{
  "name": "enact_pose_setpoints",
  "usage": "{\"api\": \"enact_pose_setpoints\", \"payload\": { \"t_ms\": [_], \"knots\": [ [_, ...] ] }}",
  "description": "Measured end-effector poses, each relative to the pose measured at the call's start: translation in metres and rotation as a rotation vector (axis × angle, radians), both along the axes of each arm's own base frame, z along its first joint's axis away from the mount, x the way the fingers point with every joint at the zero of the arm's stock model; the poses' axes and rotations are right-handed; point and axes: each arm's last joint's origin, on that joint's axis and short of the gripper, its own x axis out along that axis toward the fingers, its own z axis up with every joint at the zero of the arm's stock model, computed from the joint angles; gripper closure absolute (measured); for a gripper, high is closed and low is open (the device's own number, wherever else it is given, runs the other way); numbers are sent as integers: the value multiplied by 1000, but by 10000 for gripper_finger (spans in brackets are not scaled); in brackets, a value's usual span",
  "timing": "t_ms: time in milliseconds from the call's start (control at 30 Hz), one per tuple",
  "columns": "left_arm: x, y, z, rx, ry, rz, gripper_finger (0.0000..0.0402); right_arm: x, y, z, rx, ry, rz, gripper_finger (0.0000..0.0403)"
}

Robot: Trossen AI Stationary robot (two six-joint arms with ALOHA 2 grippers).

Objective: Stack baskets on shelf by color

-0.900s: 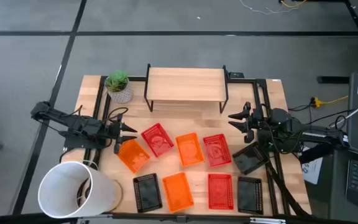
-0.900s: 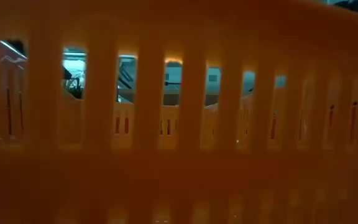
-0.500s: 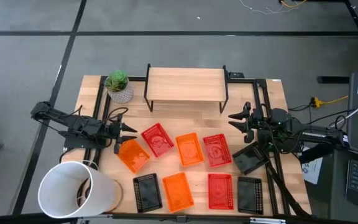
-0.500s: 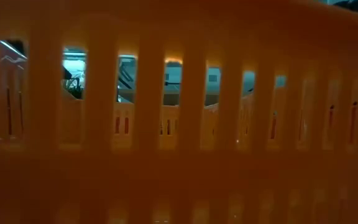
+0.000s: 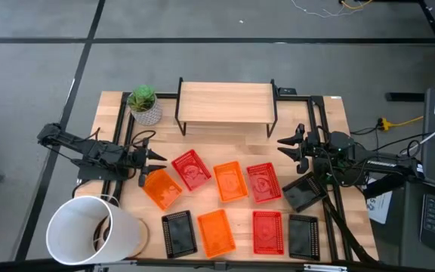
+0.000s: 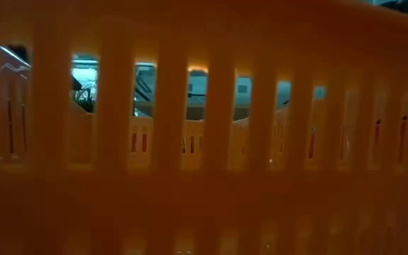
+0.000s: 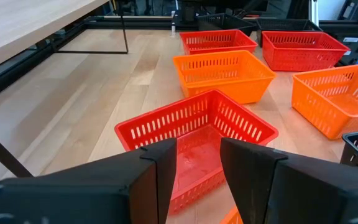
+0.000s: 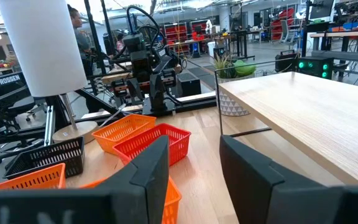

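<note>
**Baskets loose, shelf bare**

High view: left tool open, empty, at the worktop's left edge beside an orange basket. Right tool open, empty, near the right edge. Shelf at the far edge.

Low view: orange basket wall fills the frame.

Left wrist view: red basket ahead of parted fingers.
</note>
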Motion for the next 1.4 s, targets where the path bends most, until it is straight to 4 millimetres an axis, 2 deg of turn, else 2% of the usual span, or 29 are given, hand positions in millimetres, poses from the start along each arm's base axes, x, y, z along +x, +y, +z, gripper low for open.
{"api": "enact_pose_setpoints", "payload": {
  "t_ms": [733, 900, 1200, 1300, 1400],
  "knots": [
    [0, 0, 0, 1, 1, 0, 284, 0, 0, 0, 4, 0, 0, 260],
    [0, 0, 0, 179, 15, -28, 284, 0, 0, 1, 8, -7, 1, 260],
    [0, 0, 0, 321, 26, -48, 284, 0, -1, 3, 55, -40, -22, 260],
    [0, 0, 1, 336, 13, -45, 284, 0, -1, 0, 61, -7, -28, 260],
    [0, 0, 2, 277, -1, -36, 284, 0, 0, -4, 124, 29, 7, 260]
  ]
}}
